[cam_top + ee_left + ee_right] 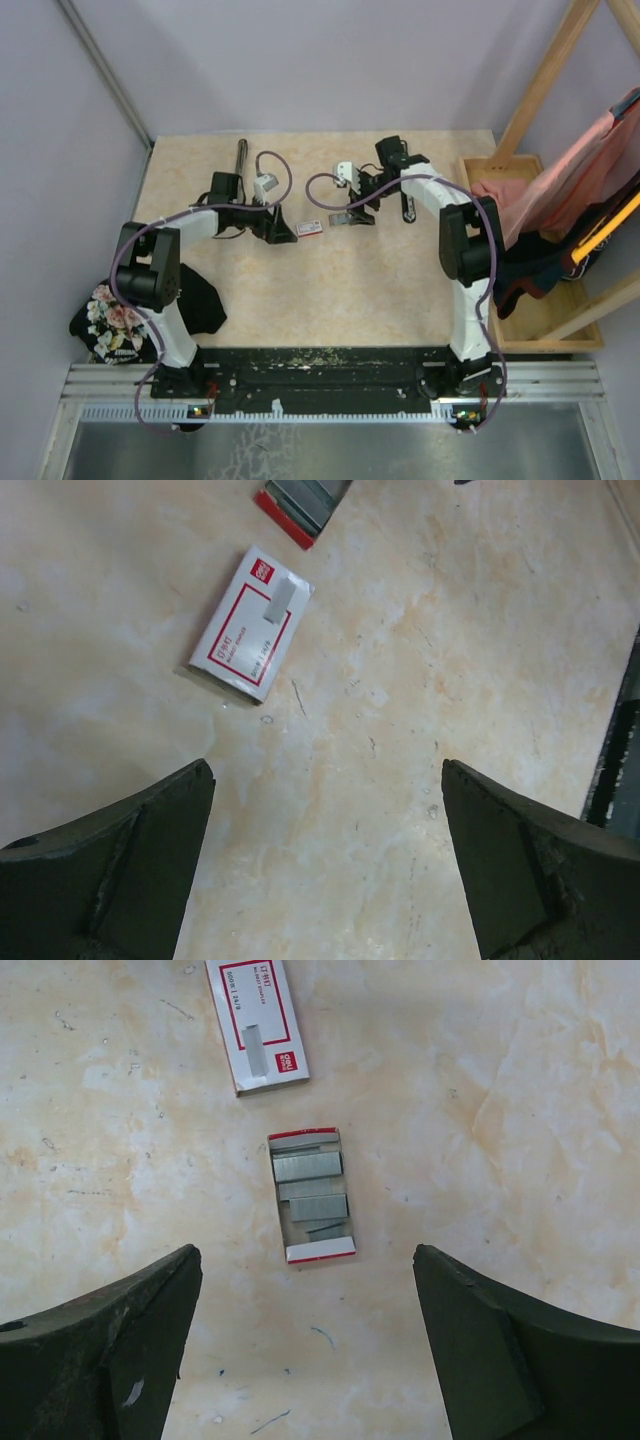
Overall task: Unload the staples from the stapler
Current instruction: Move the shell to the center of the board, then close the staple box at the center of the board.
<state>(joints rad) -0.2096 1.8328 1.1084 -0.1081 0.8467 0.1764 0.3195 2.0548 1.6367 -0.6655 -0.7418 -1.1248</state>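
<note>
Tabletop, overhead view: left gripper (283, 230) at 9 o'clock of centre, just beside red-and-white box (310, 228). Right gripper (358, 208) sits at 2 o'clock, near the box's far side. Long dark bar (241, 160) at 11 o'clock is possibly the stapler, too small to tell. Wooden crate (545, 345) of clothing at 3 o'clock and floral cloth (110, 318) at 8 o'clock are both well apart from the work. Left wrist view: fingers (130, 870) spread wide, nothing between them. The box lies at 11 o'clock with one grey strip of staples (283, 598) on its face, and a corner of the open tray (300, 508) shows at 12 o'clock. Right wrist view: fingers (520, 1360) likewise apart and empty. The tray is at centre holding several more strips, with the box and its single strip at 12 o'clock. Assessment: strips appear set down, both pincers released; whether the stapler is emptied cannot be told. Handling note: lift each arm straight up, since a sideways sweep would likely knock the light box or scatter the tray. Any further strip wants a slow, low pinch across its narrow width. Obstructions: the two grippers crowd one small patch, so moving one at a time seems safest.
</note>
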